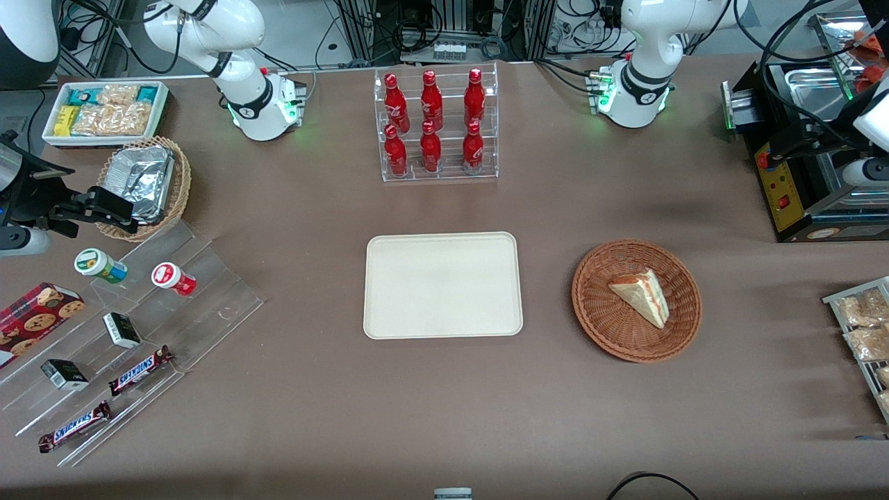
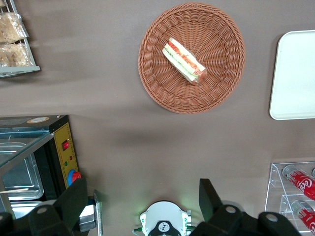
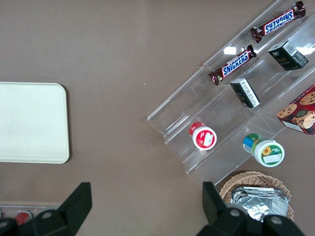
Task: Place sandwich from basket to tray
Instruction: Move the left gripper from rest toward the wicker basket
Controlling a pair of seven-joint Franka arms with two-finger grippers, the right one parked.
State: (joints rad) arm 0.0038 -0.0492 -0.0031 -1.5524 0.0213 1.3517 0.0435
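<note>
**Sandwich in the basket, my jaws wide and holding nothing**

So here's where I'm at. My gripper (image 2: 142, 196) is hanging high over the brown table (image 1: 444, 389), up by the working arm's end, with the fingers (image 2: 74, 199) spread well apart and nothing between them. Looking down past them I can see my own arm's base and a bare stretch of tablecloth, so I'm well apart from the goods.

The sandwich (image 1: 642, 296) lies on its side in the round reddish-brown basket (image 1: 597, 312), roughly in the middle of it, with the red and green filling showing along the cut edge. From my wrist camera the sandwich (image 2: 184, 61) sits a little off centre in the basket (image 2: 216, 88), tilted diagonally.

The cream tray (image 1: 443, 285) sits flat just beside the basket, toward the parked arm's end, with a gap of tablecloth between them. Nothing on it.

Other stuff around: a clear rack of red bottles (image 1: 434, 125) farther from the front camera than the tray, and a black machine with a yellow panel (image 1: 785, 187) out at my end of the table.
</note>
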